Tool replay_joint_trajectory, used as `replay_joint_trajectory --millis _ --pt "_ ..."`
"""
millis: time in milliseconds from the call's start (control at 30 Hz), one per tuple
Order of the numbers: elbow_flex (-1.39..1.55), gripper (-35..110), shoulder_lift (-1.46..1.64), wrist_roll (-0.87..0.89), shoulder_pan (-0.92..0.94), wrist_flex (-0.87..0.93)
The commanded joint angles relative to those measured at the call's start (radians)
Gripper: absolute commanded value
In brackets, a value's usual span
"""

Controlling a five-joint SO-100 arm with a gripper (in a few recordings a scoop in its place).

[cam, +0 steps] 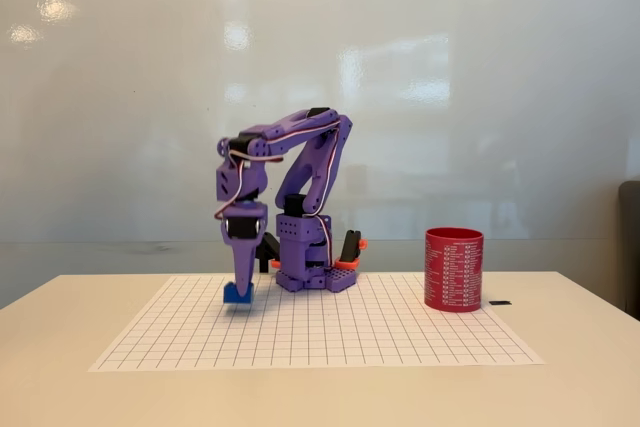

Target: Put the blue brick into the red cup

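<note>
A pale table [590, 347] carries a white gridded sheet [330, 332] under the gripper [240, 287]. At the gripper's tip is the blue brick [236, 295], though whether it rests on the sheet's surface cannot be told. The red cup [454, 268] stands well right of the gripper at the sheet's edge, a small dark object [499, 302] on the table just past it, and the arm's purple base [318, 272] sits right of and behind the gripper.

Setting: an office or lab room where I stand. Evidence: a glossy whiteboard wall [320, 67] behind me, a pale table [580, 387], a printed grid sheet [330, 332] under my base.
</note>
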Motion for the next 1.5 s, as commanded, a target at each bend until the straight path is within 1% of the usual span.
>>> replay_joint_trajectory --millis 0,133,200,300,500,667,800,1033,1300,1467 --pt "-0.396 -1 0.067 0.018 -0.061 0.199" --pt "-0.580 -1 0.098 0.034 -0.130 0.316" --pt "-0.611 -1 0.117 0.057 -0.176 0.316" --pt "-0.627 -1 0.130 0.121 -0.295 0.316" --pt "-0.629 -1 0.160 0.307 -0.666 0.318" --pt "-0.640 -1 0.155 0.486 -1.040 0.318" --pt "-0.672 -1 0.129 0.572 -1.255 0.318" --pt "-0.693 -1 0.103 0.660 -1.491 0.318" --pt "-0.690 -1 0.129 0.819 -1.812 0.316" --pt "-0.684 -1 0.144 0.905 -1.933 0.313"
